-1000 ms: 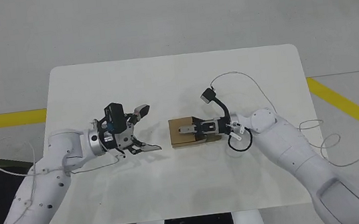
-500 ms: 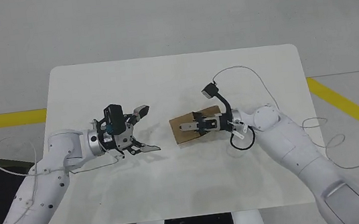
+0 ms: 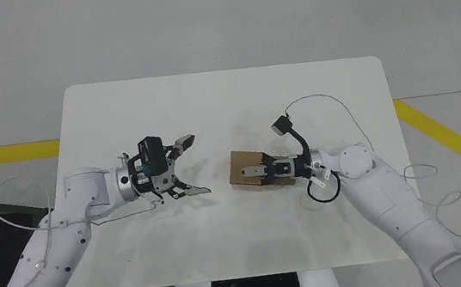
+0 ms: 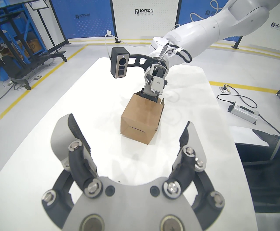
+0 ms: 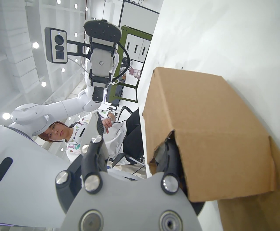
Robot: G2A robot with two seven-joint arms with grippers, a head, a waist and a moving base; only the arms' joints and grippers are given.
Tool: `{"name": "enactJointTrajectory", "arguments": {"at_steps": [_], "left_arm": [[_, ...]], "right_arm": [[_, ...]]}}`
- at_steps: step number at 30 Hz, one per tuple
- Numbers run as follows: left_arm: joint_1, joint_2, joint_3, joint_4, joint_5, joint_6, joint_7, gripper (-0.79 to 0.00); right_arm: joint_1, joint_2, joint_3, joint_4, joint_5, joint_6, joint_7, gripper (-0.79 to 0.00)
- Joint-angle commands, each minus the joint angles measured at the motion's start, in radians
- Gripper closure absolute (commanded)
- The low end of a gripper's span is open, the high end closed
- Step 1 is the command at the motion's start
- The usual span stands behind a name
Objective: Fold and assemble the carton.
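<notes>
Right gripper (image 3: 256, 173) half inside carton (image 3: 242, 164); left gripper (image 3: 193, 164) spread.

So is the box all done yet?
Not quite. Done: the carton already stands as a box shape on the table, and its end facing the left gripper looks folded shut. In hand: the right gripper has one finger inside the open far end. Left to do: that far end needs its flaps closed. The left gripper hovers open, apart from the carton.

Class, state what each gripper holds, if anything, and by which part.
Left gripper: nothing, open. Right gripper: unclamped, one finger inside the carton's open end.
</notes>
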Motion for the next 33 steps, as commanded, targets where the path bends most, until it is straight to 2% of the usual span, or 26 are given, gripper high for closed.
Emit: {"name": "enactJointTrajectory", "arguments": {"at_steps": [1,9,12,16,21,27,33], "left_arm": [[0.006,-0.001,0.005,-0.009,0.072,-0.001,0.060,-0.785],[-0.004,-0.002,0.055,0.020,0.363,0.048,0.311,-0.785],[-0.016,-0.003,0.073,0.046,0.436,0.077,0.385,-0.785],[-0.037,-0.002,0.098,0.087,0.502,0.052,0.451,-0.785],[-0.076,-0.002,0.115,0.143,0.536,0.013,0.485,-0.785],[-0.111,-0.010,0.140,0.177,0.525,0.000,0.475,-0.785],[-0.117,-0.015,0.160,0.188,0.517,-0.005,0.451,-0.785]], "right_arm": [[-0.023,0.006,0.010,-0.024,-0.009,0.015,-0.005,-0.548],[-0.075,0.014,0.022,-0.053,-0.050,0.032,-0.060,-0.533],[-0.057,0.004,0.003,-0.033,-0.047,0.027,-0.080,-0.517],[0.004,-0.020,-0.043,0.022,-0.031,-0.001,-0.078,-0.511],[0.092,-0.057,-0.104,0.126,0.001,-0.039,-0.073,-0.483],[0.177,-0.110,-0.171,0.233,0.048,-0.096,-0.087,-0.453],[0.233,-0.156,-0.221,0.328,0.082,-0.140,-0.086,-0.468]]}}
